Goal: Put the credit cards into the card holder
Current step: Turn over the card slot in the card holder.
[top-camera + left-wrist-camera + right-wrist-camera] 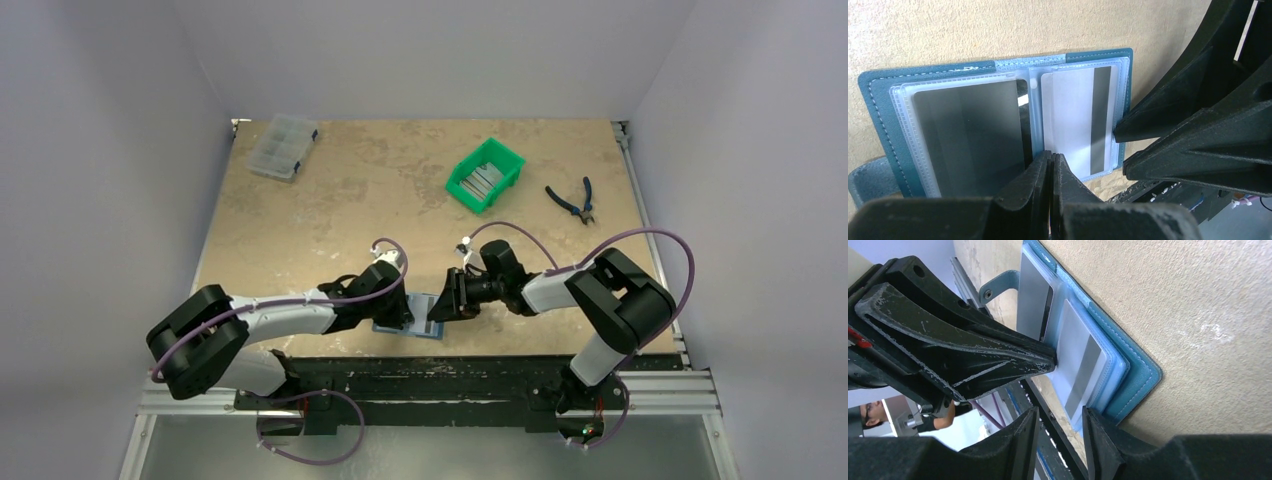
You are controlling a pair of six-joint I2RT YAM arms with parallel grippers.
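The teal card holder (424, 330) lies open at the table's near edge, between both grippers. In the left wrist view the holder (878, 100) has a dark card (973, 135) in its left clear pocket and a white card with a grey stripe (1070, 115) in its right pocket. My left gripper (1052, 159) is shut and empty, its tip resting on the holder's near edge by the fold. My right gripper (1060, 422) is open at the white card's (1075, 360) outer end, not gripping it. More grey cards (478, 183) lie in the green bin (508, 158).
A clear compartment box (282, 146) sits at the far left. Blue-handled pliers (572, 199) lie right of the green bin. The table's near edge and metal rail (450, 375) run just below the holder.
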